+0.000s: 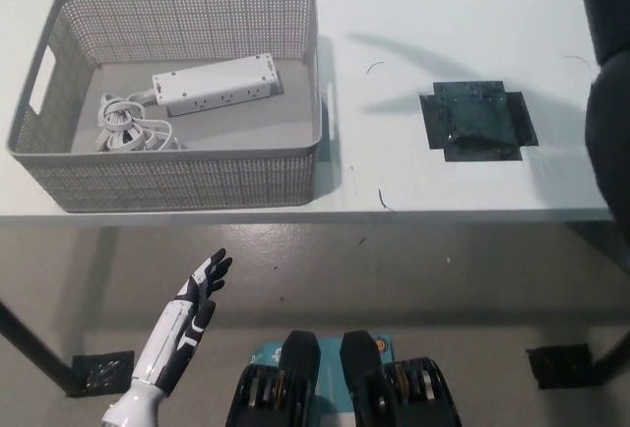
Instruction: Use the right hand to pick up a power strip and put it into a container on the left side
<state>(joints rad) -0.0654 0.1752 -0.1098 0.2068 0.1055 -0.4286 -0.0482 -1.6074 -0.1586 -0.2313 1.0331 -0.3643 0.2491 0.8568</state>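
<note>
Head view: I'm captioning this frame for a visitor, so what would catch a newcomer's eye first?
The grey mesh basket at the table's left stands out, with a white power strip and its coiled cord lying inside. To its right, a black taped square marks the white table. The white left robot hand hangs open below the table edge.

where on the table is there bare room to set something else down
Bare white table lies between the grey mesh basket and the black square marker patch, also behind that patch and along the front edge. The basket has room too: the white power strip and its coiled cord fill only part of its left and middle floor.
</note>
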